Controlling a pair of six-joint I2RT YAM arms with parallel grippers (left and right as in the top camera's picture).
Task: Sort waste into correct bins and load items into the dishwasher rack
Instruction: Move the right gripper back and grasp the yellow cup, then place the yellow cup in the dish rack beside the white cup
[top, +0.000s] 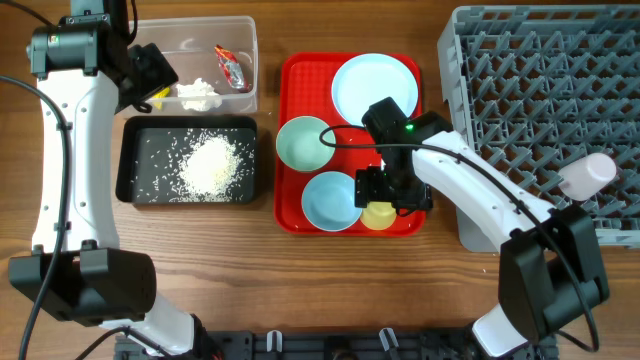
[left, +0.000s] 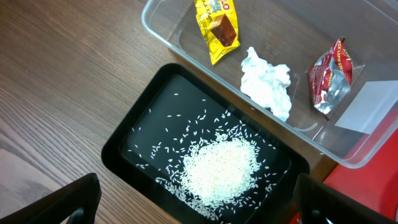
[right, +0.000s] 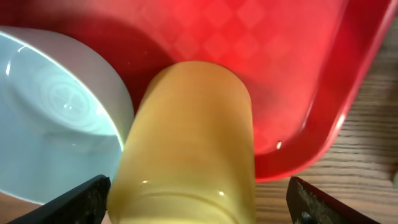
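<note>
My right gripper (top: 392, 192) (right: 199, 202) is open, its fingers on either side of the small yellow cup (top: 378, 215) (right: 193, 143) at the front of the red serving tray (top: 290, 75). The cup touches a light-blue bowl (top: 330, 198) (right: 56, 118). A pale-green bowl (top: 303, 143) and the light-blue plate (top: 375, 85) share that tray. My left gripper (top: 150, 78) (left: 202, 205) is open and empty above the black tray (top: 135, 135) (left: 124, 140), which holds rice (top: 210, 165) (left: 221, 168). The clear tub (top: 245, 30) (left: 286, 31) holds a red wrapper (left: 329, 78), a yellow wrapper (left: 217, 28) and a tissue (left: 267, 81).
The grey dishwasher rack (top: 540, 90) fills the right side, with a pale-pink cup (top: 588, 173) lying at its front right. Bare wooden table runs along the front edge and lies left of the black tray.
</note>
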